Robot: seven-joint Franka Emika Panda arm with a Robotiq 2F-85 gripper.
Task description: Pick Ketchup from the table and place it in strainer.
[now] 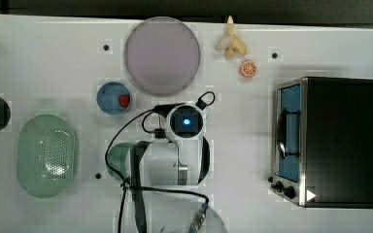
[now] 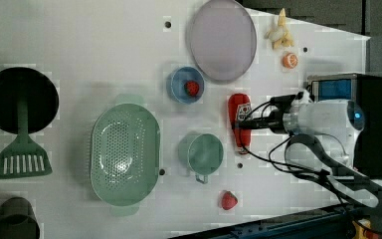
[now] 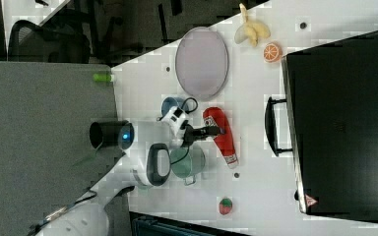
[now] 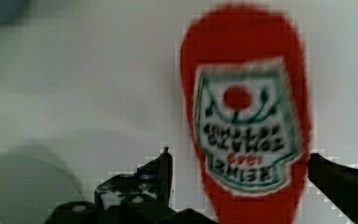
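Looking at the left view, we see the Ketchup (image 2: 239,122) lying flat on the table (image 2: 104,40), well apart from the strainer (image 2: 125,153). In the wrist view our gripper (image 4: 240,165) is spread wide, straddling the bottle's label, probably lined up for a grab.

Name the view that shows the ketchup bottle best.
The wrist view: the Ketchup lies close up, label readable, between the open fingers. The left view and right view show it lying on the table, partly crossed by the gripper. In the top view the arm covers it.
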